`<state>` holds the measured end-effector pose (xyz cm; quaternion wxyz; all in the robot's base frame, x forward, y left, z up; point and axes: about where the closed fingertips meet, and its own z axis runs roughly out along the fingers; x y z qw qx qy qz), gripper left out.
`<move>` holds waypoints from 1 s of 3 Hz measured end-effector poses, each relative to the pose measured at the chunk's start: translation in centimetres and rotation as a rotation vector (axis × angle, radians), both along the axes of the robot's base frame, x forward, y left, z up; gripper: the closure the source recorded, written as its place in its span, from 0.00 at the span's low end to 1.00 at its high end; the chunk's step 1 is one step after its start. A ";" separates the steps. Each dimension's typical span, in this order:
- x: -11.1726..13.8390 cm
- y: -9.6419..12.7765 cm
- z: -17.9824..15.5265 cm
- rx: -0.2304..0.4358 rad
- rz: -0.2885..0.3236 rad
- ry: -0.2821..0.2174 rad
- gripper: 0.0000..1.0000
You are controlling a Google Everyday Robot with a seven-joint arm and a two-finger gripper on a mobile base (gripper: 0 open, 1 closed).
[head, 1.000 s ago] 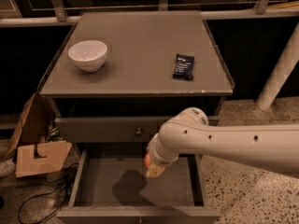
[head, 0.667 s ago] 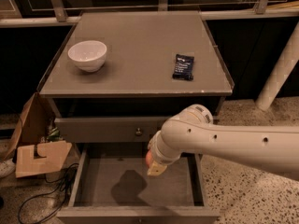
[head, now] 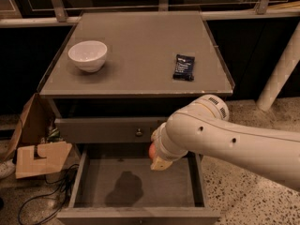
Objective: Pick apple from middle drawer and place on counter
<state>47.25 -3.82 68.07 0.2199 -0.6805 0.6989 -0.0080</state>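
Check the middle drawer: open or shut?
Open: the middle drawer is pulled out, its grey floor exposed; the tool, with the apple at it, hangs above.

The jaws hang over the open drawer (head: pixel 178 191), towards its back, closed around the apple (head: pixel 151 151). Just behind them is a shut drawer front (head: pixel 103 129). Above and behind the jaws lies the counter (head: pixel 136 46). On it, a bowl (head: pixel 87 55) sits to their left and a packet (head: pixel 183 67) slightly to their right. A cardboard box (head: pixel 37 156) lies on the ground, well to their left.
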 end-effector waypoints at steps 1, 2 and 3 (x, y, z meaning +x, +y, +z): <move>0.0 0.0 0.0 0.000 0.000 0.000 1.00; 1.5 -0.5 2.3 -0.022 -0.039 -0.029 1.00; 2.6 -0.7 4.8 -0.043 -0.059 -0.068 1.00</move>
